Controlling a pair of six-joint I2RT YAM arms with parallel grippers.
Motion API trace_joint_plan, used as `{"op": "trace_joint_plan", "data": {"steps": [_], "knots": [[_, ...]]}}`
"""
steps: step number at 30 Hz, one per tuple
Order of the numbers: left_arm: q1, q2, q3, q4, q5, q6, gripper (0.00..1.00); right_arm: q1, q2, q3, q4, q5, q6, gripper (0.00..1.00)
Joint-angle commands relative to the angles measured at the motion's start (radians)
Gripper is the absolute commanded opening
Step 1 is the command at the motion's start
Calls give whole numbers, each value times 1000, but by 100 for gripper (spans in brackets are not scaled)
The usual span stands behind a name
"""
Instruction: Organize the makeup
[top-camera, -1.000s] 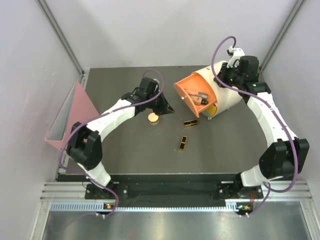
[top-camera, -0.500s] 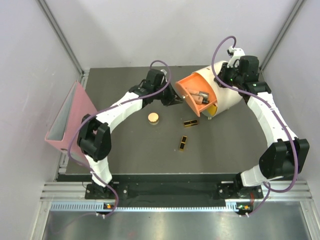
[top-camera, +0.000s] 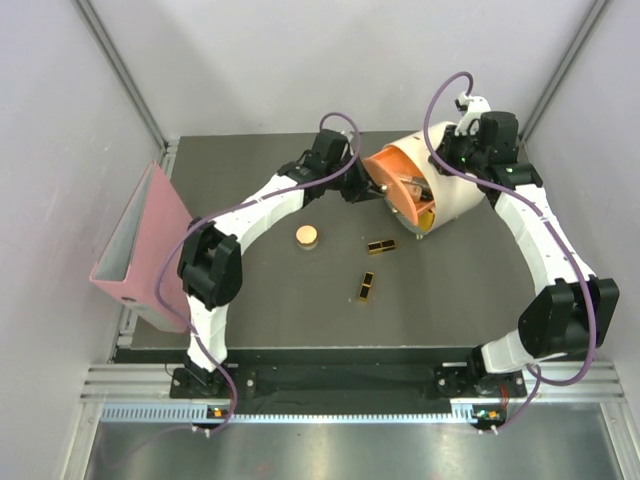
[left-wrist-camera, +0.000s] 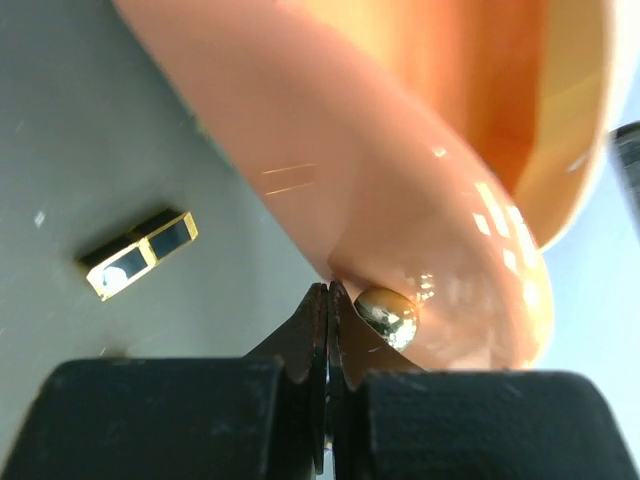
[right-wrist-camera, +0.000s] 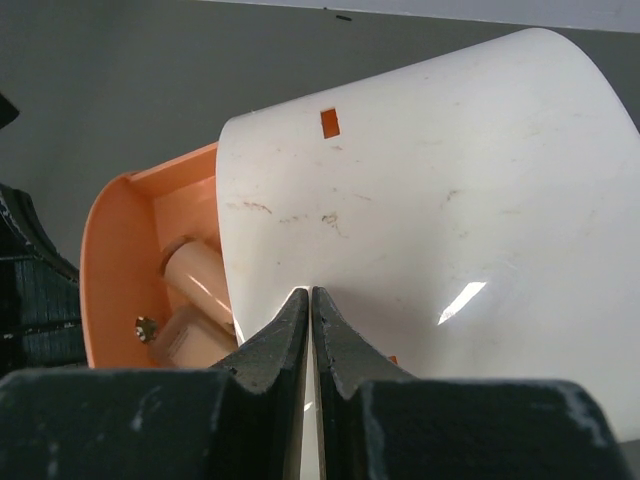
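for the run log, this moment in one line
left claw shut at drawer knob | right claw shut at box | compact, two cases loose

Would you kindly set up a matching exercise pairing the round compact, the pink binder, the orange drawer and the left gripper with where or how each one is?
1 round compact
2 pink binder
3 orange drawer
4 left gripper

A shut, tips by the gold knob
B partly out of the cream box
C flat on the open table
D standing at the table's left edge

Pairs: 1-C, 2-D, 3-B, 4-A
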Motion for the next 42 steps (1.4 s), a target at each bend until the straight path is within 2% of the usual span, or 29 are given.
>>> {"op": "trace_joint_plan", "data": {"steps": [1,14,17,21,22,23,26,32,34,36,42], "knots": [[-6,39,120,92,22,-28,0,-13,51,-68,-236,46,-1,6],[-27,217,330,121,60,-95,0,-13,66,-50,-242,52,-8,6],[-30,220,327,107,50,-74,0,-13,71,-42,-247,52,-11,6],[-21,110,238,72,-34,-8,0,-13,72,-40,-247,51,-16,6],[-18,87,180,78,-50,-2,6,-13,74,-39,-249,49,-16,6],[-10,62,149,86,-68,7,21,-13,74,-39,-249,46,-18,6],[-1,-18,39,129,-78,18,39,-13,74,-40,-245,39,-16,6],[8,-58,-148,279,28,-61,48,-13,82,-43,-242,34,-22,6],[10,-52,-220,407,71,-115,53,-13,82,-45,-241,33,-21,6],[11,-41,-257,515,88,-178,65,-14,82,-49,-236,34,-22,5],[17,1,-291,638,99,-238,62,-13,76,-59,-236,34,-24,6]]}}
